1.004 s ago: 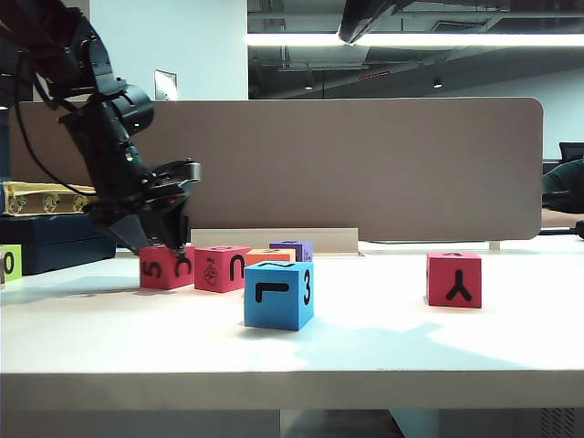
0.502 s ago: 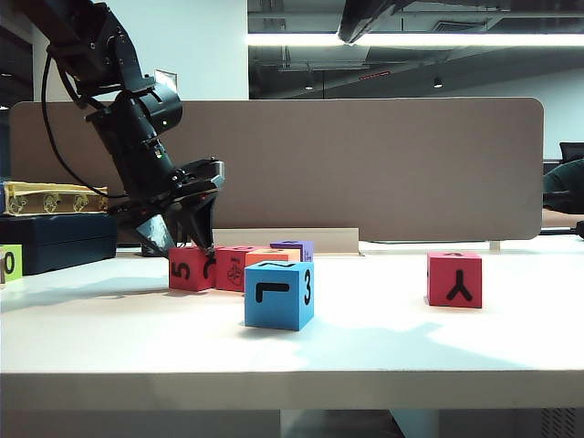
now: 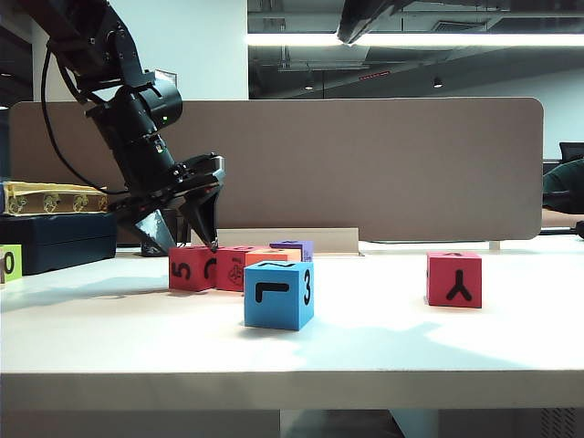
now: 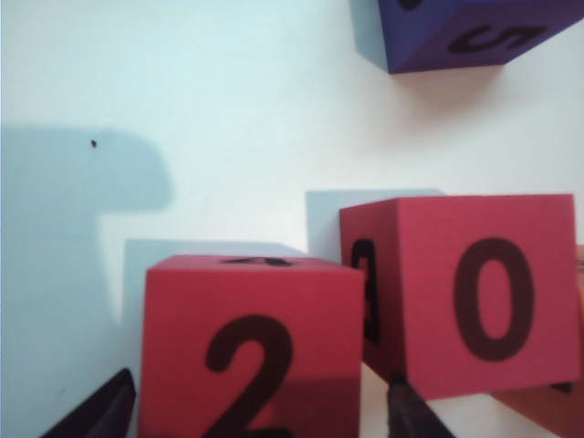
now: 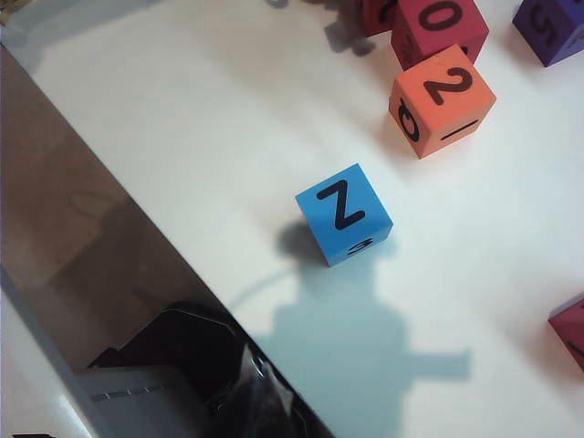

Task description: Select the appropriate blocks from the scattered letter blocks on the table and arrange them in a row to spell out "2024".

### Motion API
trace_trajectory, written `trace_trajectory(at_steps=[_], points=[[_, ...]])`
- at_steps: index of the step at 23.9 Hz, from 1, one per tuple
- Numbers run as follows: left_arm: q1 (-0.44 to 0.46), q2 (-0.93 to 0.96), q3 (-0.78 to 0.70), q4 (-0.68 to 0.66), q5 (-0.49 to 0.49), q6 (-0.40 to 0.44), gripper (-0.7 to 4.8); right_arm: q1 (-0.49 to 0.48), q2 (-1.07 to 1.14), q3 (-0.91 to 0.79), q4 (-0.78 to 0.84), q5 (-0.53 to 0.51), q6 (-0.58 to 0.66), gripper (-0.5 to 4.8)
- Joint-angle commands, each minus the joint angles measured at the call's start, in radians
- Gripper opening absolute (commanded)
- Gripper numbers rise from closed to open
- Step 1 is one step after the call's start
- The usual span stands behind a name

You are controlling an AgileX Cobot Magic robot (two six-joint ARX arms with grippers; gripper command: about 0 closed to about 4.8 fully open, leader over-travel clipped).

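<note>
Blocks (image 3: 228,268) on white table (image 3: 383,351)

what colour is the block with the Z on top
Blue. The Z block shows best in the right wrist view, standing alone on the table.

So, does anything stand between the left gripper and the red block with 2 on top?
Nothing visible. The open left gripper straddles the red 2 block; the red 0 block sits beside it. The right gripper, shut, is at the top of the exterior view.
</note>
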Motion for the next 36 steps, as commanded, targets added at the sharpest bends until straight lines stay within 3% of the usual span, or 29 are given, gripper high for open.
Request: trace_trajectory(at_steps=[1, 12, 14, 19, 20, 21, 30, 36], points=[[-0.001, -0.018, 0.028, -0.002, 0.004, -0.001, 3.51, 0.0, 0.006, 0.004, 0.013, 0.0, -0.003, -0.05], [-0.001, -0.032, 0.336, -0.183, -0.003, 0.0, 3.48, -0.039, 0.031, 0.004, 0.026, 0.085, -0.002, -0.05], [-0.002, -0.036, 0.408, -0.246, 0.023, -0.001, 2.86, -0.084, 0.031, 0.004, 0.033, 0.085, -0.002, -0.05], [-0.003, -0.036, 0.467, -0.306, 0.192, -0.001, 1.27, -0.172, 0.043, 0.004, 0.045, 0.085, -0.002, -0.05], [-0.01, -0.036, 0.479, -0.321, 0.236, -0.001, 0.56, -0.219, 0.06, 0.004, 0.05, 0.084, -0.002, -0.05], [-0.018, -0.038, 0.485, -0.335, 0.248, -0.002, 0.24, -0.254, 0.082, 0.004, 0.05, 0.084, -0.002, -0.05], [-0.066, -0.09, 0.485, -0.369, 0.245, 0.003, -0.06, -0.347, 0.233, 0.004, 0.058, 0.084, 0.014, -0.05], [-0.07, -0.162, 0.485, -0.442, 0.243, 0.057, -0.06, -0.364, 0.3, 0.004, 0.086, 0.085, 0.053, -0.04]])
